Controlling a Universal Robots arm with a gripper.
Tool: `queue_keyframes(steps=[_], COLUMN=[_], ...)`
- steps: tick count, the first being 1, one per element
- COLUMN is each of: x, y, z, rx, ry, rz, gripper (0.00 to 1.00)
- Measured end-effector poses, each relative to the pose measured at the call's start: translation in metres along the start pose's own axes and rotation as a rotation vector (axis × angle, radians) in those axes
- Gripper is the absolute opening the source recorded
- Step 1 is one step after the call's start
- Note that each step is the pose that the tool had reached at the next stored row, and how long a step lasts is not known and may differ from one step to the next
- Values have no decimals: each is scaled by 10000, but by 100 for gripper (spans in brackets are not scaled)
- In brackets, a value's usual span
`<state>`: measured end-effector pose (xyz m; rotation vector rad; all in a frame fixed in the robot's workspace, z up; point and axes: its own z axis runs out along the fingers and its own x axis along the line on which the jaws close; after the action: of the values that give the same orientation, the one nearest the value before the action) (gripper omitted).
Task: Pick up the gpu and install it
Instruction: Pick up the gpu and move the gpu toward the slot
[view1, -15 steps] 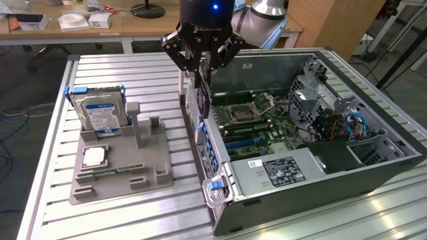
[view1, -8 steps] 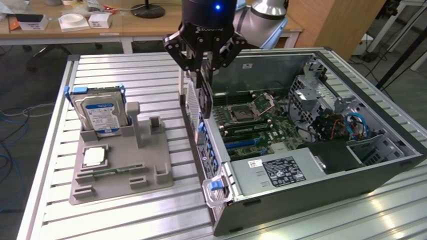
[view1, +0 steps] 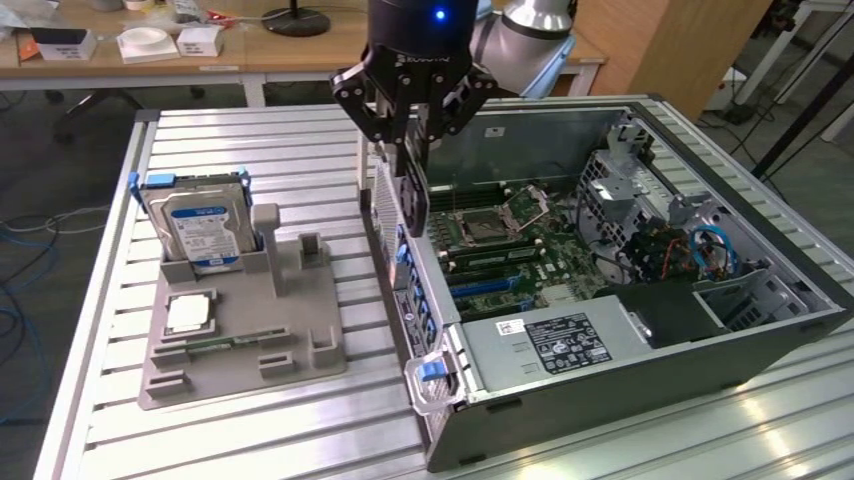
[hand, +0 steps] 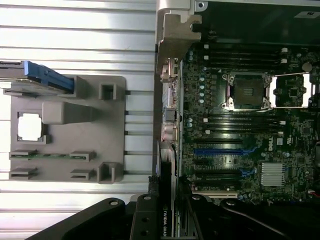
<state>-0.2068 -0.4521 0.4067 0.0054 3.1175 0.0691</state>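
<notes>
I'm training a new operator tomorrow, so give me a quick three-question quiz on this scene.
1. True or false: the gripper is holding the graphics card.
2. What stands upright in the grey holder? A hard drive, B fan, C cable.
3. Name the small square silver part lying flat in that holder.
Key: 1 true; 2 A; 3 the processor chip.

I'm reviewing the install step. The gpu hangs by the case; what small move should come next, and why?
Probably ease the gpu inward toward the blue slot. The end effector holds it on edge at the rear wall of the computer case, so it hangs short of that slot on the motherboard.
</notes>
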Motion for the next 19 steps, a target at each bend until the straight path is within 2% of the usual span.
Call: queue_keyframes(steps=[19], x=[-56], y=[0], z=[10], rx=[1], ry=[0], rz=[0], gripper=[26])
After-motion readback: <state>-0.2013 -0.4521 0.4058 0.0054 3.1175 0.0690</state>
